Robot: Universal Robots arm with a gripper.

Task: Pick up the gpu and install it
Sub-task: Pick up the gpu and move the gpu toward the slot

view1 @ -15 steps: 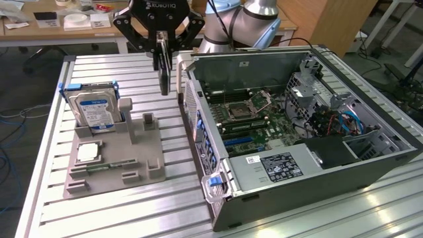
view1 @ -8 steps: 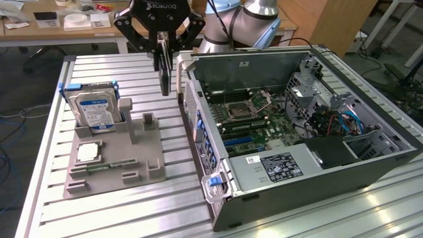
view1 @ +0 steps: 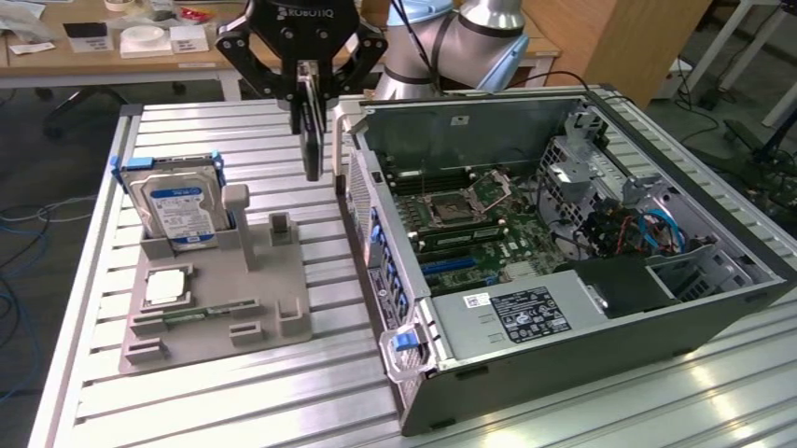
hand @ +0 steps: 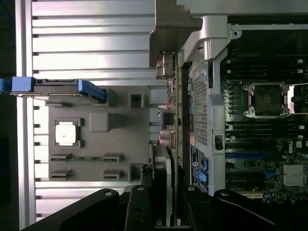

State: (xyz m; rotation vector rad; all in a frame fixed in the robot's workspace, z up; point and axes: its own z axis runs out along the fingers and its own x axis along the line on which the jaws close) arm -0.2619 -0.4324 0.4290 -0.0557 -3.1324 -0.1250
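While aloft beside the case [view1: 697,322], gpu [view1: 312,140] long axis roughly level; fingers [view1: 290,98] tight around its top

Case [view1: 585,373]: matt dark grey sheet metal, with a perforated bare-metal rear. Beside the case, table [view1: 224,401]: ribbed aluminium with a satin sheen. On that, tray [view1: 218,280]: matt grey plastic. In the tray, drive [view1: 181,201]: silvery metal, glossy label. Above the case's rear edge, gpu [view1: 312,149]: dark, matt; gripper [view1: 312,79]: matt black.
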